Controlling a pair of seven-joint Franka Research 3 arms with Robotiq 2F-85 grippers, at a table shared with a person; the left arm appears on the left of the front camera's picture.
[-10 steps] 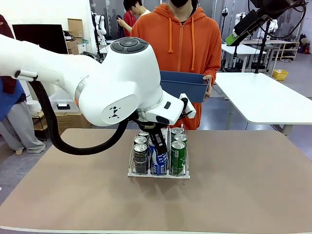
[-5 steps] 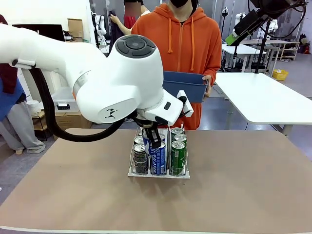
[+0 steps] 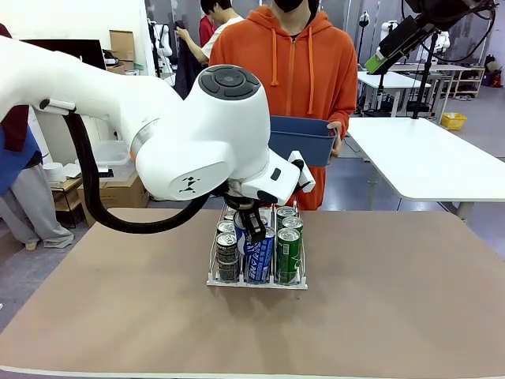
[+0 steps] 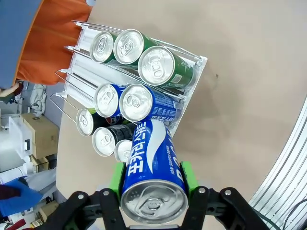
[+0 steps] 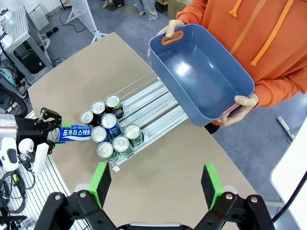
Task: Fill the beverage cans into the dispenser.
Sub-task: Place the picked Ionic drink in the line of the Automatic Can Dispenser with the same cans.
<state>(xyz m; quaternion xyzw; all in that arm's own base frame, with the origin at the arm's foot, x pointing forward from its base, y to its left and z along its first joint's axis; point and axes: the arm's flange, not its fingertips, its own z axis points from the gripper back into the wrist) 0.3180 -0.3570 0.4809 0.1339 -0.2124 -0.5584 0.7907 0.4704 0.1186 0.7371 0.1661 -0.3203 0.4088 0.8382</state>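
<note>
Eight cans sit upright in the dispenser [image 4: 192, 72]: 3 green cans [image 4: 160, 67] in one lane, 2 blue cans [image 4: 139, 103] in the mid lane, 3 dark cans [image 4: 103, 140] in the other. A ninth, the held blue can [image 4: 153, 182], is clamped across its body betw the green pads [image 4: 115, 177] of the left gripper [image 3: 252, 230], silver top twd the wrist cam, base pointing at the rack's near end. From the front the held can hangs tilted just above the front of the mid lane, jaws clenched on it. Right gripper [image 5: 156, 184] is high above the table w/ jaws spread wide, nothing betw them; beyond its fingers the person's hands [image 5: 242, 108] hold a blue bin [image 5: 201, 81], tilted, nothing inside
</note>
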